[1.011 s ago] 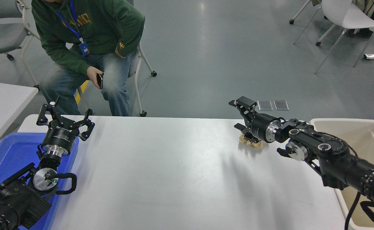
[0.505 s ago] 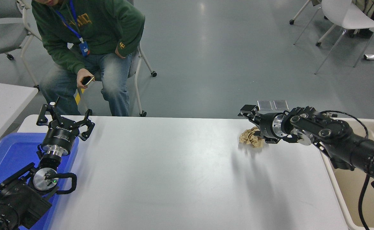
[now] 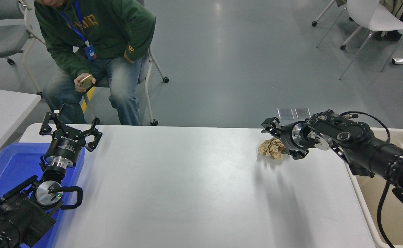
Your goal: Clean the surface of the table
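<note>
White counter point(image 3: 187, 186) spans the room's near side. Crumpled brown paper wad point(image 3: 271, 148) lies near its far right edge. Right end effector point(image 3: 277, 137) reaches at the wad, fingers spread, gripping nothing. Left end effector point(image 3: 70, 132) parked over blue tray point(image 3: 5, 165), fingers spread. Beige bin point(image 3: 394, 193) stands off the counter's right end.

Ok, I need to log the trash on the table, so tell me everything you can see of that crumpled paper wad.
The crumpled paper wad is tan, like brown paper, balled loosely with many creases and folds. It rests on the table surface near the far edge, towards the right side. The right gripper reaches at it from the right, its fingers spread at the wad's right part; whether they touch it cannot be told. Nothing else is near it.
</note>
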{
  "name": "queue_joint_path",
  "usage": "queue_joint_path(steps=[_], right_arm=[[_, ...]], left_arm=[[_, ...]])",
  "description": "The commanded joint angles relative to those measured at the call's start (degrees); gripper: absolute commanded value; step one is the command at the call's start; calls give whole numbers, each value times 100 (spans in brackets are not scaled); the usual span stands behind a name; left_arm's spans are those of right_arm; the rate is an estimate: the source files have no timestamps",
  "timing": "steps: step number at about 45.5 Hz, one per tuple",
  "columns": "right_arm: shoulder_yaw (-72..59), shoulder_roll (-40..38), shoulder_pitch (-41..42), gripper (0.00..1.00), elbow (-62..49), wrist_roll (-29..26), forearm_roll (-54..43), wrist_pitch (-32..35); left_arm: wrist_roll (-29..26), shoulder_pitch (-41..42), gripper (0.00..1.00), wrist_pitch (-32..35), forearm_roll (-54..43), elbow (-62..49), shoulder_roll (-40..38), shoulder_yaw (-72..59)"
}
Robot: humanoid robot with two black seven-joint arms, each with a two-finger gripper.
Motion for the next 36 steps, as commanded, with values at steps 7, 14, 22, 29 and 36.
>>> queue_joint_path(steps=[7,14,22,29,36], right_arm=[[-21,622,-50,99,-1476,-61,52,274],[-3,622,-103,99,-1651,-52,52,213],[76,622,-182,98,-1810,-34,61,64],[85,622,-287,98,-1792,-17,69,-130],[120,622,-331,98,-1783,1,69,-394]], left_arm=[[-4,0,100,1,1,0,0,0],[-4,0,100,1,1,0,0,0],[5,0,100,1,1,0,0,0],[-4,0,100,1,1,0,0,0],[-4,0,100,10,-7,0,0,0]])
